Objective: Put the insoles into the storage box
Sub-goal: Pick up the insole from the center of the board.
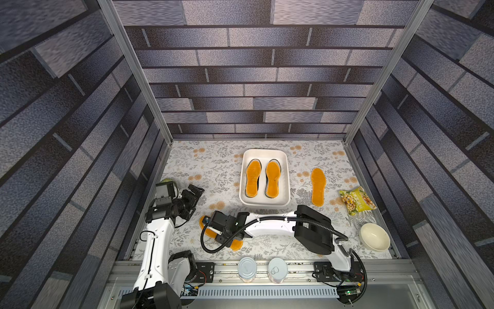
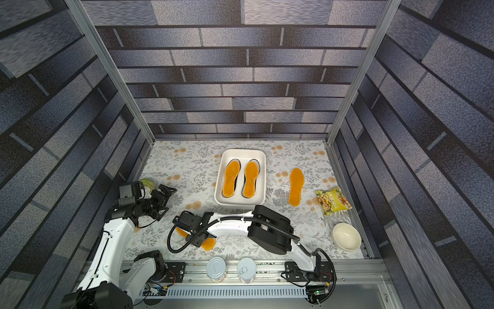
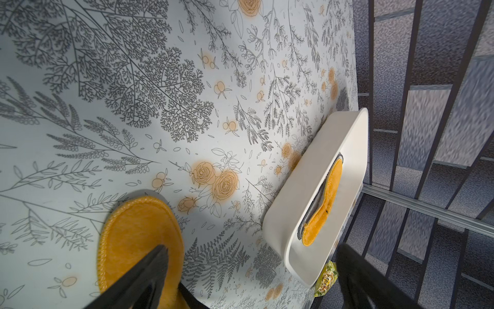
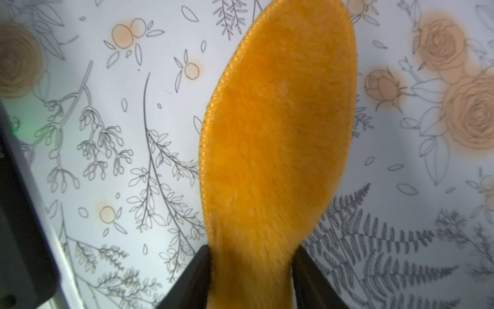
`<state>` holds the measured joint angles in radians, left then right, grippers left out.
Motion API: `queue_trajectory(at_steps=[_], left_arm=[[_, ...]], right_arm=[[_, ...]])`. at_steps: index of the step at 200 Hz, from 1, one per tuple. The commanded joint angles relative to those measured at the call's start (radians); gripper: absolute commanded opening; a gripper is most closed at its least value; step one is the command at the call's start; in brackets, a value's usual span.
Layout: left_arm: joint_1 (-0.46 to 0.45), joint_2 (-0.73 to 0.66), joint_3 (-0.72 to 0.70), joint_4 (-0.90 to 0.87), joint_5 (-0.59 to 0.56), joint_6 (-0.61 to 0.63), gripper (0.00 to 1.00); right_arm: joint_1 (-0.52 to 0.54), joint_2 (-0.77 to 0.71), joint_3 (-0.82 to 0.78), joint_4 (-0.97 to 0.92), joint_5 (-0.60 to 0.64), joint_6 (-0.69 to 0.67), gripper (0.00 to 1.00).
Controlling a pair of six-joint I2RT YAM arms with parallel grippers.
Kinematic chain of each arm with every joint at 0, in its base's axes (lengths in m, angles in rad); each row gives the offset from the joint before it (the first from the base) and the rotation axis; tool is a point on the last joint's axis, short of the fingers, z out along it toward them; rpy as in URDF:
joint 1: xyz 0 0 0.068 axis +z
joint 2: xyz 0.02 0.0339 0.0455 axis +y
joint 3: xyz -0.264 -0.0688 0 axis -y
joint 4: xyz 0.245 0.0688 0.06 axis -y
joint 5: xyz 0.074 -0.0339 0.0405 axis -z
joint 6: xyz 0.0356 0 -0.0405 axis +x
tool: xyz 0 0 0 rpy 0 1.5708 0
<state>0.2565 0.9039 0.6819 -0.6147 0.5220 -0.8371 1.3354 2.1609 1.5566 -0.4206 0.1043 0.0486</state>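
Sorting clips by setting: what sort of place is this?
Likely a staged robot test cell, not a home: bare aluminium frame posts, printed grey brick-pattern wall panels, and a floral-printed tabletop.

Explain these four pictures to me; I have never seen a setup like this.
Two white robot arms work over a flowered table. Two pictures look down from overhead, nearly alike; the other two come from a camera on each wrist. The white storage box holds two orange insoles; a third insole lies on the table beside it. A snack bag, cream bowl and two cans sit nearby. The left gripper is open and empty. The right gripper straddles a fourth insole; whether it grips is unclear.
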Motion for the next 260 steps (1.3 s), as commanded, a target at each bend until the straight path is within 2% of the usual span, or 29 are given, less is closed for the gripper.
queue_trajectory(at_steps=[1, 26, 102, 178, 260], left_arm=[[0.005, -0.012, -0.012, -0.011, 0.016, 0.027, 1.0], [0.005, -0.013, -0.012, -0.008, 0.016, 0.027, 1.0], [0.006, -0.01, -0.007, 0.006, 0.025, 0.021, 1.0], [0.006, -0.011, -0.001, 0.009, 0.026, 0.021, 1.0], [0.009, -0.015, 0.004, 0.014, 0.035, 0.015, 1.0]], right_arm=[[0.007, 0.015, -0.04, -0.044, 0.043, -0.003, 0.43], [0.008, -0.008, -0.064, -0.003, 0.052, -0.005, 0.36], [-0.015, -0.084, -0.151, 0.124, 0.042, 0.009, 0.23], [-0.052, -0.175, -0.229, 0.237, 0.002, 0.035, 0.15], [-0.057, -0.234, -0.246, 0.27, 0.017, 0.025, 0.1]])
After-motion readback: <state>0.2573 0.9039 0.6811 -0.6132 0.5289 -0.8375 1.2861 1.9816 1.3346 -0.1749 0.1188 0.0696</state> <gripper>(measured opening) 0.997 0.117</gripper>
